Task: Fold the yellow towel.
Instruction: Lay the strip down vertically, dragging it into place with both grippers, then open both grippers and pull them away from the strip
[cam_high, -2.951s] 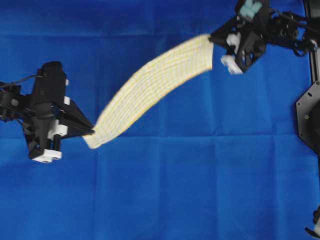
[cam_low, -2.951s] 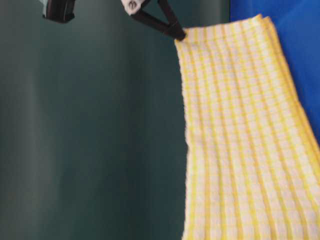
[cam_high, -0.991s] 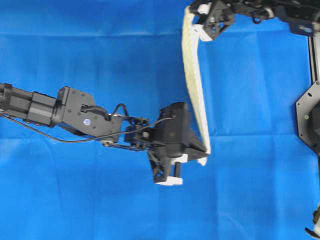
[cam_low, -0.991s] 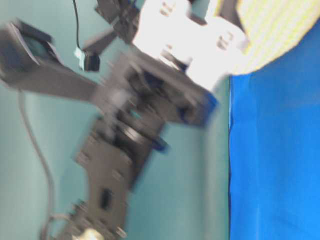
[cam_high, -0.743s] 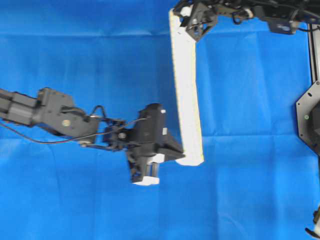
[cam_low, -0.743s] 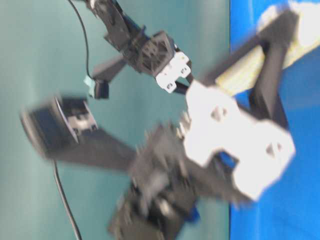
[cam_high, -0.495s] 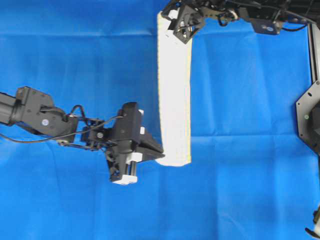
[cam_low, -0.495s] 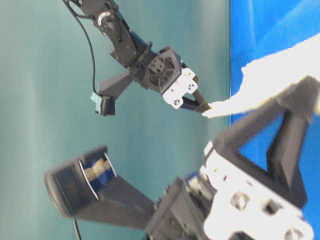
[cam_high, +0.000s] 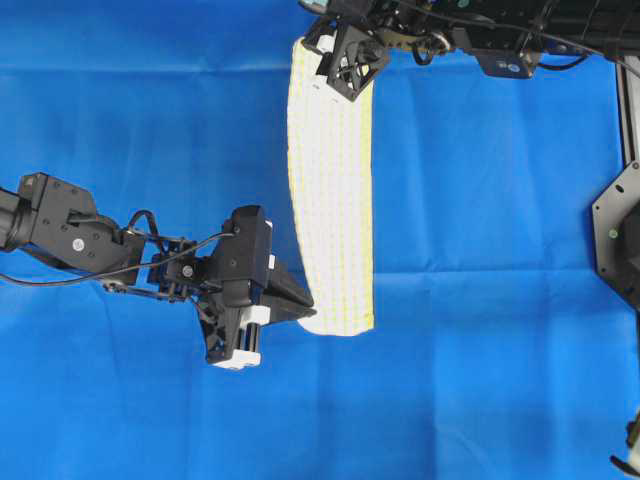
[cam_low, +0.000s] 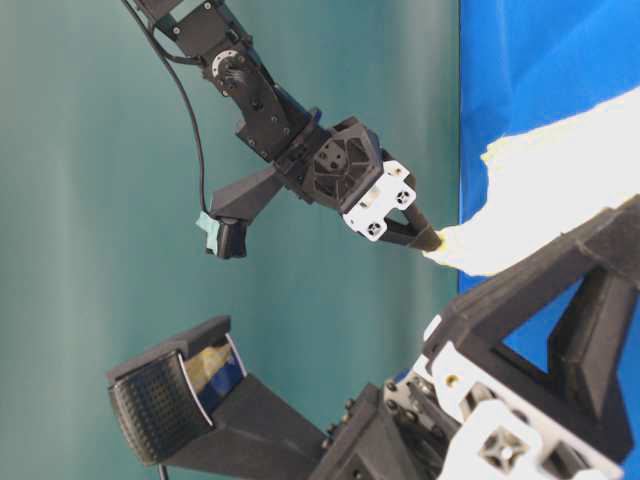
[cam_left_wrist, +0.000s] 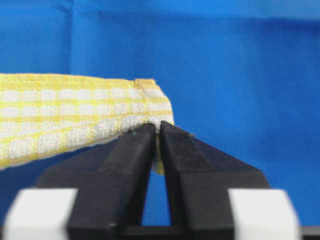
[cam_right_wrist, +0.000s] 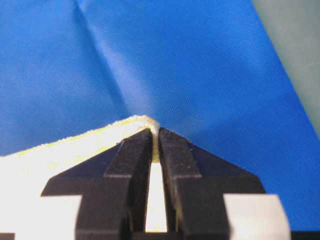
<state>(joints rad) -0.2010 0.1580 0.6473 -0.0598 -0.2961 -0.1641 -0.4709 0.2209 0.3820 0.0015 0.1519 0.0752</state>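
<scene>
Towel (cam_high: 330, 200) lies as a long folded strip on the blue cloth (cam_high: 500, 300), stretched between the two hands — laying-down step, near its end by the look of it. Left hand (cam_high: 300, 308) has its jaws nearly together, tips pinching the strip's corner; right hand (cam_high: 322, 62) is clamped tight on the corner at the opposite end. Next move likely calls for both to let go and back off without dragging the strip — then a regrasp for the next fold.
</scene>
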